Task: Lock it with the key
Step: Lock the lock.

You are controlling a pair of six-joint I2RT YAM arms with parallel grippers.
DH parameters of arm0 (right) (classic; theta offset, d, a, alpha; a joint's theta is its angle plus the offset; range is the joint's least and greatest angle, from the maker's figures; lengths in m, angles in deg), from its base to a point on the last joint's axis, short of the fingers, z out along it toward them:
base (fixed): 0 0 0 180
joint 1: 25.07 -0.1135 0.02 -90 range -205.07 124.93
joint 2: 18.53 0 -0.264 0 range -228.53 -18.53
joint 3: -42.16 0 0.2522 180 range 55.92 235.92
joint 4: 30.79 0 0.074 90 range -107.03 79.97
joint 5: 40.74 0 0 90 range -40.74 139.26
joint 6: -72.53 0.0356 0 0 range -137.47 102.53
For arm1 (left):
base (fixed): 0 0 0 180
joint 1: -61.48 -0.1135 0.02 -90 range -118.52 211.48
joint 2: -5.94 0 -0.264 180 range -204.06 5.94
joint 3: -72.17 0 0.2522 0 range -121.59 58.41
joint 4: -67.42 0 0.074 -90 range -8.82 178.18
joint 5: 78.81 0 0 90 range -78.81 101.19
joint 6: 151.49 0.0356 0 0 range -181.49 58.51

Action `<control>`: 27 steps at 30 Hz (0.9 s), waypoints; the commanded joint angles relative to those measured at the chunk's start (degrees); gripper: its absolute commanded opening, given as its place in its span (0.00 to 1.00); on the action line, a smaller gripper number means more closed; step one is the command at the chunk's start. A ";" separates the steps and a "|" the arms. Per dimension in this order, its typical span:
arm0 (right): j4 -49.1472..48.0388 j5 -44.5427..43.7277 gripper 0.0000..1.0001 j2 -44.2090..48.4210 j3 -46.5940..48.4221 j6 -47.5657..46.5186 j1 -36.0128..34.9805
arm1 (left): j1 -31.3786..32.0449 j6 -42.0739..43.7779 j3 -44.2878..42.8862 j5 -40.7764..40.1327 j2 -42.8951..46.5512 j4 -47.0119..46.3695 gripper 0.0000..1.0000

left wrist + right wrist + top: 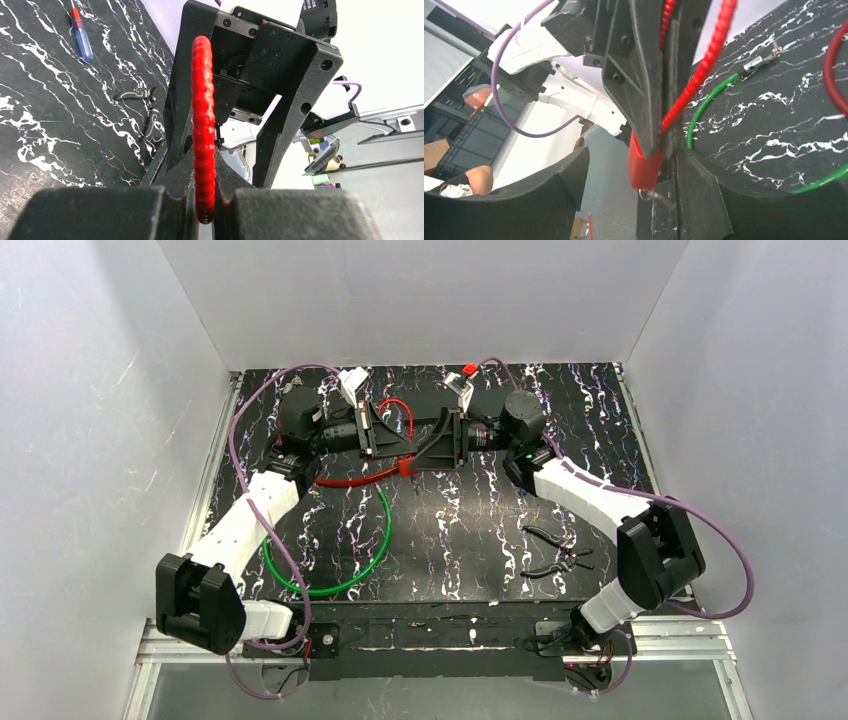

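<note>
Clenching the red cable (203,125) in our left hand (206,200), we see its lock body (644,167) between our right hand's (634,172) spread fingers, key (655,196) pointing toward frame bottom.

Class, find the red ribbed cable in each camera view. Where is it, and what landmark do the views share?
Top external: the red ribbed cable arches at upper centre.
Left wrist: upright at centre, lower end between the left fingers.
Right wrist: slants from top right down to centre.
Shared landmark: the black marbled table.
</note>
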 commanded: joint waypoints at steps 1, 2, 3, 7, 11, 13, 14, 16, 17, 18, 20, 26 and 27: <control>-7.42 0.65 0.71 1.14 -0.27 2.53 -1.34 | 0.59 0.10 -2.68 2.30 1.05 -2.33 0.00; -7.41 0.65 0.69 0.95 -0.31 2.47 -1.57 | 0.62 0.04 -2.73 2.29 1.04 -2.39 0.00; -7.43 0.64 0.67 0.73 -0.42 2.52 -1.74 | 0.66 -0.01 -2.82 2.31 1.04 -2.49 0.00; -8.35 0.16 0.57 0.10 -1.18 3.18 -2.10 | 0.79 -0.36 -2.80 2.24 1.06 -2.90 0.00; -9.63 -0.37 0.51 -0.30 -1.72 4.71 -2.12 | 0.83 -0.67 -2.68 2.11 1.23 -3.42 0.00; -10.52 -0.56 0.50 -0.70 -2.06 5.92 -2.12 | 0.83 -0.98 -2.50 2.01 1.32 -3.91 0.00; -11.10 -0.63 0.50 -0.90 -2.25 6.62 -2.12 | 0.81 -1.15 -2.43 2.00 1.37 -4.17 0.00; -14.09 -0.90 0.50 -1.52 -3.01 8.89 -2.12 | 0.83 -1.68 -2.38 2.00 1.31 -4.91 0.00; -14.91 -1.01 0.49 -1.71 -3.21 9.56 -2.12 | 0.85 -1.86 -2.35 2.00 1.29 -5.16 0.00; -15.63 -1.11 0.47 -1.88 -3.38 10.17 -2.12 | 0.88 -2.03 -2.32 2.00 1.29 -5.39 0.00; -16.82 -1.33 0.44 -2.16 -3.63 11.11 -2.11 | 0.92 -2.35 -2.21 2.00 1.28 -5.84 0.00; -17.86 -2.05 0.27 -2.13 -3.94 11.48 -2.12 | 1.03 -2.89 -1.70 1.81 1.25 -6.61 0.00; -18.05 -2.18 0.23 -2.15 -4.00 11.62 -2.12 | 1.05 -2.97 -1.67 1.67 1.24 -6.70 0.00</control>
